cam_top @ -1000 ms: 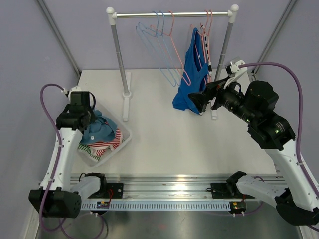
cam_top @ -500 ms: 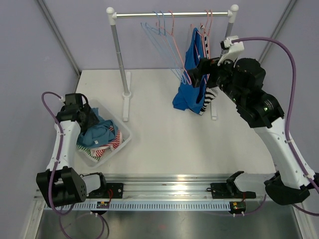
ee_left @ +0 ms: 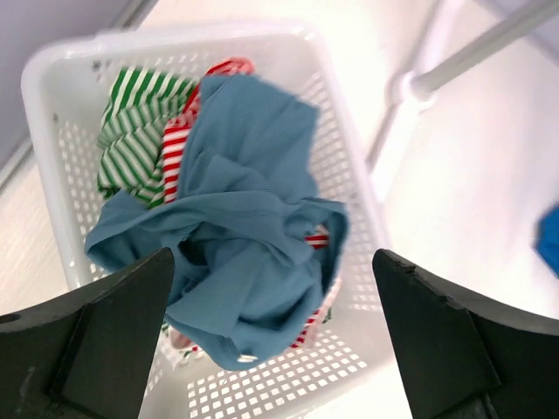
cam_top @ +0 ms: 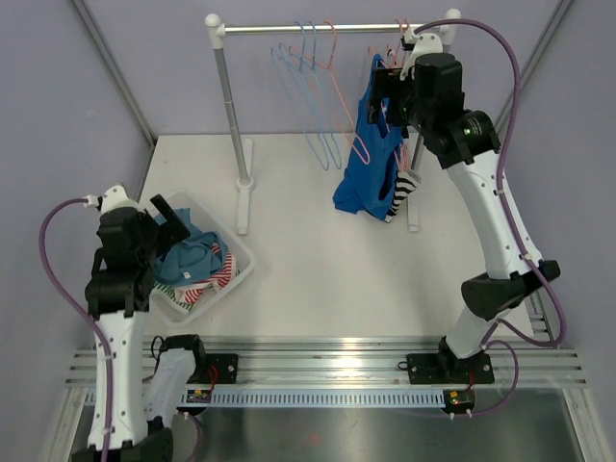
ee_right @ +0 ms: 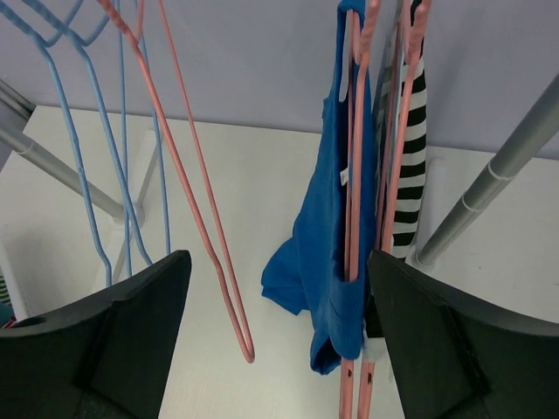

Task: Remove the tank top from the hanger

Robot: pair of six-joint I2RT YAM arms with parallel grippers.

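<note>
Right wrist shows blue tank top (ee_right: 319, 253) hanging ahead of right gripper (ee_right: 278, 266), jaws apart.

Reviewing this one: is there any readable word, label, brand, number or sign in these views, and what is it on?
No text is readable in any view.
Small stickers on the front rail: too small to read.
White tag on the blue tank top: nothing legible.
</note>
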